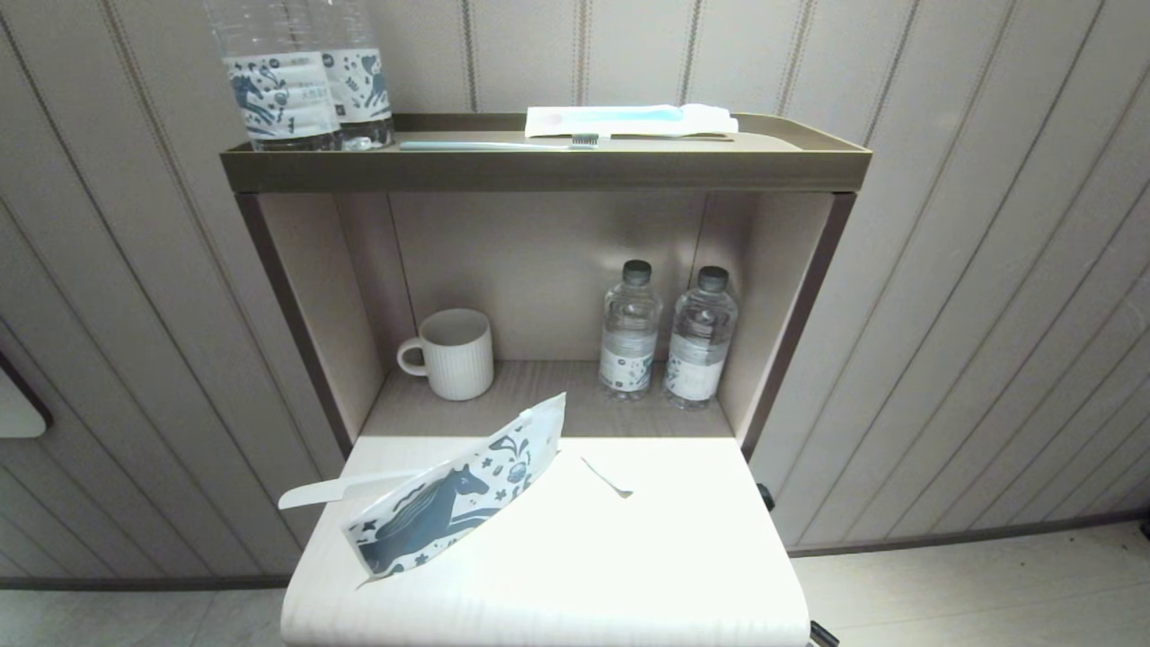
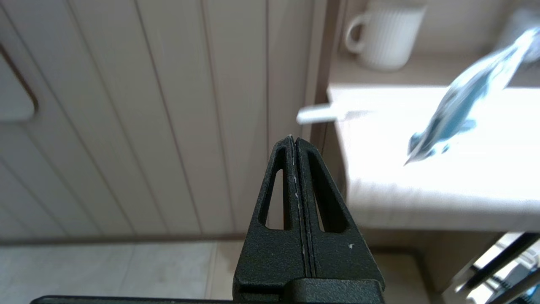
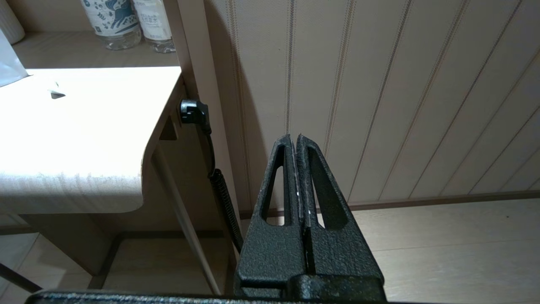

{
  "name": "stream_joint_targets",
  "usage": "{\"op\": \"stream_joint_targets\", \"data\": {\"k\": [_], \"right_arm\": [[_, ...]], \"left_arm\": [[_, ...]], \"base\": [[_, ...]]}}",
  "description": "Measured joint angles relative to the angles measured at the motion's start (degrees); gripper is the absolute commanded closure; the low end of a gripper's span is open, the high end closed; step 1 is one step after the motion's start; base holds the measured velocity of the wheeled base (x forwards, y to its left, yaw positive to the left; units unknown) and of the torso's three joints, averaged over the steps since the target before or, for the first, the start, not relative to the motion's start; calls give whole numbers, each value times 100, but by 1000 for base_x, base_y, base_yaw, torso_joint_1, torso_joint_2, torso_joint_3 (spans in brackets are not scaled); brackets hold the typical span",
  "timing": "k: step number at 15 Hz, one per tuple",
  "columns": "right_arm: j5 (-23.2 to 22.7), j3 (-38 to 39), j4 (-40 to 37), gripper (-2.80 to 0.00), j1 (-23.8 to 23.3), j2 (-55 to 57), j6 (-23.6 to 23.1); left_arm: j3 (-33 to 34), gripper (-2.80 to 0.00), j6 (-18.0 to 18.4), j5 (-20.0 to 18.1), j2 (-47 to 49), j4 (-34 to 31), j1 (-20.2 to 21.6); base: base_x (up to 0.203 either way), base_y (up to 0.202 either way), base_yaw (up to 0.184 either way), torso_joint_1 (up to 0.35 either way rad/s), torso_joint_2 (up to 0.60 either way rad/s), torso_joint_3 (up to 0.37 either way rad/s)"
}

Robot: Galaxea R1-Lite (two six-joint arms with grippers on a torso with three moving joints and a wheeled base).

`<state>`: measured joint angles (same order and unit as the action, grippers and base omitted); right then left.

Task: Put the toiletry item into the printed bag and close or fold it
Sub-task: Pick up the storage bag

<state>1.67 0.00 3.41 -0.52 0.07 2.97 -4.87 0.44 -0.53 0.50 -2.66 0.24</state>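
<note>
Lying at the left rear of the pale table [image 1: 629, 557], the comb [image 1: 346, 490] ran roughly from nine o'clock to three o'clock in the head view, its tapered handle poking out past the table's left edge while its toothed end was hidden behind the bag [image 1: 458, 499]. That overhanging handle was the relation that mattered: seen from the left wrist, it sat ahead of the left gripper [image 2: 295, 139] at about twelve o'clock and a little farther off, clear of contact. The left gripper's fingers were pressed together, holding nothing, and it hung above table height off the table's left side. The right gripper [image 3: 295, 137], fingers likewise pressed together and empty, sat beside the table's right edge, well apart from both items. By my reading the left arm was the nearer one for the comb.

The comb looked slim, white and stiff. The bag was a flat white pouch with a dark blue horse and small stars, propped up on its long edge and tilted, running from seven o'clock toward one o'clock. Whether the comb's far end already sat inside it could not be told.
</note>
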Motion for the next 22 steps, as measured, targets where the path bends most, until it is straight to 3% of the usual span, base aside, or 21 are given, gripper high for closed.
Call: {"op": "stream_joint_targets", "data": {"k": [5,13,18,22], "right_arm": [[-1,0,0,0,0,0,0],[-60,0,0,0,0,0,-45],[-51,0,2,0,0,-2,-43],[-46,0,5,0,0,-2,-44]], "left_arm": [[-1363,0,12,-588,870,-994,0],[-997,0,22,-695,1020,-1052,0],[-1087,0,47,-1555,1844,-1053,-2],[-1369,0,291,-1971,2723,-1037,-6]], "base": [[0,0,0,0,0,0],[0,0,0,0,0,0],[0,0,0,0,0,0],[0,0,0,0,0,0]]}}
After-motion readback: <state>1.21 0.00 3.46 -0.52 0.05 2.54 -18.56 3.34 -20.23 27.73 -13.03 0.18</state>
